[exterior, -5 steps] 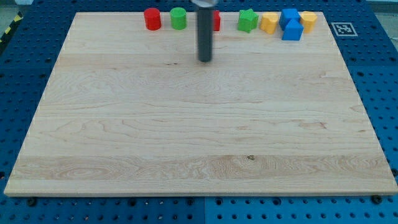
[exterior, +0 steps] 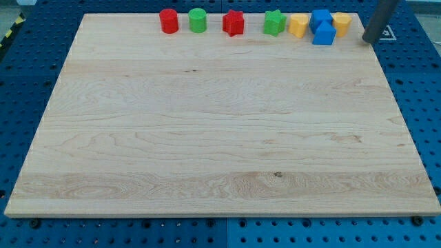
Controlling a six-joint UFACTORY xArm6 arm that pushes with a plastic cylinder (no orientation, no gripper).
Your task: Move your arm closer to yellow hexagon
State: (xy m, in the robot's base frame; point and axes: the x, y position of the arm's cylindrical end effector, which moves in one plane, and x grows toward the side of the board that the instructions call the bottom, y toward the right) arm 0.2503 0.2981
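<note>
Blocks sit in a row along the view's top edge of the wooden board [exterior: 207, 138]: from the view's left, red cylinder [exterior: 169, 21], green cylinder [exterior: 198, 20], red star [exterior: 233, 23], green star [exterior: 274, 23], then a tight cluster of a yellow block [exterior: 298, 25], two blue blocks [exterior: 322, 27] and, furthest toward the view's right, the yellow hexagon [exterior: 342, 22], partly hidden behind the blue ones. Which yellow piece is the hexagon is a judgement; shapes are small here. My tip [exterior: 370, 40] is at the board's top right corner, just beside that cluster on its right, apart from every block. The rod enters from the view's top right, leaning slightly so its upper part lies further right than the tip. There are no jaws on this rig, only the rod, so nothing is clenched or released. To finish well: short slide toward the view's left and slightly up, stopping near the hexagon without nudging the blue blocks.
</note>
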